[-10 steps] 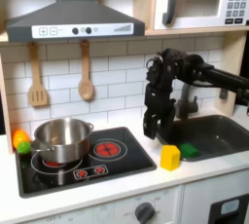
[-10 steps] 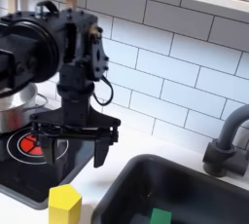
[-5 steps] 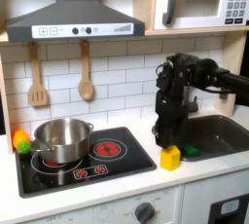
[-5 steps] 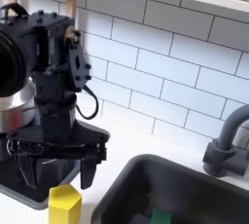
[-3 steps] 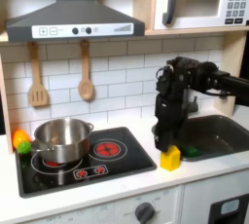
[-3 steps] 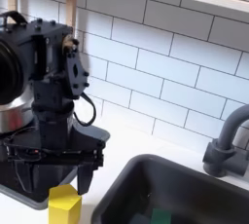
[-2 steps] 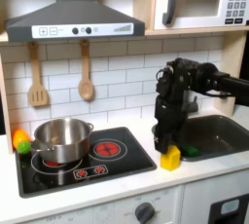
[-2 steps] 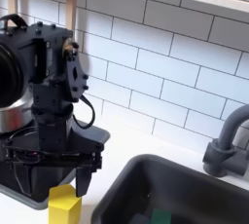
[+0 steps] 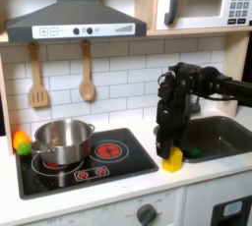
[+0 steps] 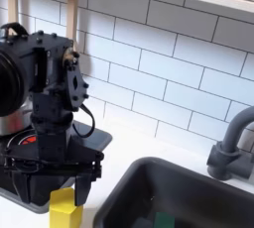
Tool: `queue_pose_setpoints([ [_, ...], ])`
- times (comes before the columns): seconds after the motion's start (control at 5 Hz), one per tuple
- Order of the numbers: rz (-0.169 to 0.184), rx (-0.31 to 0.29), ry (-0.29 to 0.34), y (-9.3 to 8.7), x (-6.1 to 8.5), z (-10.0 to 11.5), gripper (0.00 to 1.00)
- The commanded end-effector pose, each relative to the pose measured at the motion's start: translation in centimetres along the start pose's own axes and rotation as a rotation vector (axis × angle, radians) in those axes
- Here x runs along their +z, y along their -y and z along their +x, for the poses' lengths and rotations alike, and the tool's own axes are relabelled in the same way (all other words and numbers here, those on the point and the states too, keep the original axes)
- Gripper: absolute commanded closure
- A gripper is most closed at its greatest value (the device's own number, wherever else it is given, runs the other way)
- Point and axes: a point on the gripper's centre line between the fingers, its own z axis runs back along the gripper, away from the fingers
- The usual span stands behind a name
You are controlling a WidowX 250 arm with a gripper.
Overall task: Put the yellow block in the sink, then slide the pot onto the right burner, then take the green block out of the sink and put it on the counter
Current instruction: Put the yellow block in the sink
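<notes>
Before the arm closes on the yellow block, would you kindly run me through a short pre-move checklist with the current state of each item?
1. Claw open, with fingers either side of the yellow block: ok.
2. Yellow block upright on the counter, beside the sink: ok.
3. Fingers low enough to grip the block: cannot tell; in the first exterior view the claw sits right at its top.
4. Room in the sink: ok; the green block lies near its front edge, the rest is bare.
5. Pot clear of the arm's path: ok; it is on the cooktop's far side.
</notes>
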Motion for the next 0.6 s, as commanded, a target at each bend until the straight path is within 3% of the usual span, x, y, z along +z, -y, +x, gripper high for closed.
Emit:
queue_pose_setpoints([
  [0.0, 0.008, -0.019, -0.007, 0.67, -0.56, -0.59, 0.00],
  [0.4, 0.011, -0.009, -0.008, 0.58, -0.77, -0.42, 0.00],
])
